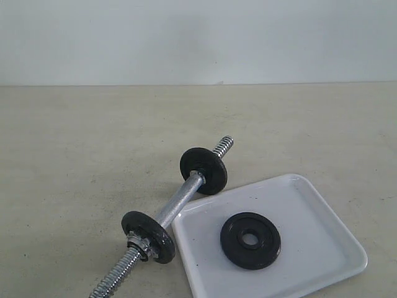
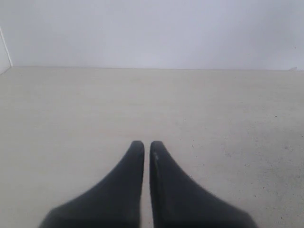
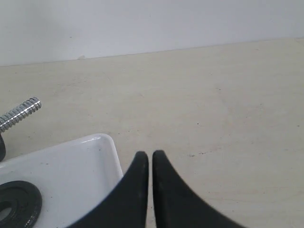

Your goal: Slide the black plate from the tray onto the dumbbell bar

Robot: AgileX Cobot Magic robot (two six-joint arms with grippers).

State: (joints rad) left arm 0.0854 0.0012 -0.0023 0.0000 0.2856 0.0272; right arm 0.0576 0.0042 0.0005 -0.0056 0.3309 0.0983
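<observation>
left fingers (image 2: 118, 192) and right fingers (image 3: 176, 199) are clenched empty, and the flat-lying black plate (image 1: 250, 240) may skid on the tray (image 1: 313, 208) when pinched, missing the dumbbell bar (image 1: 178, 202).

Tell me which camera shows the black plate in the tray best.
The exterior view: the whole black plate lies flat in the tray, centre hole visible. The right wrist view catches only part of it at the frame's edge; the left wrist view shows none.
</observation>
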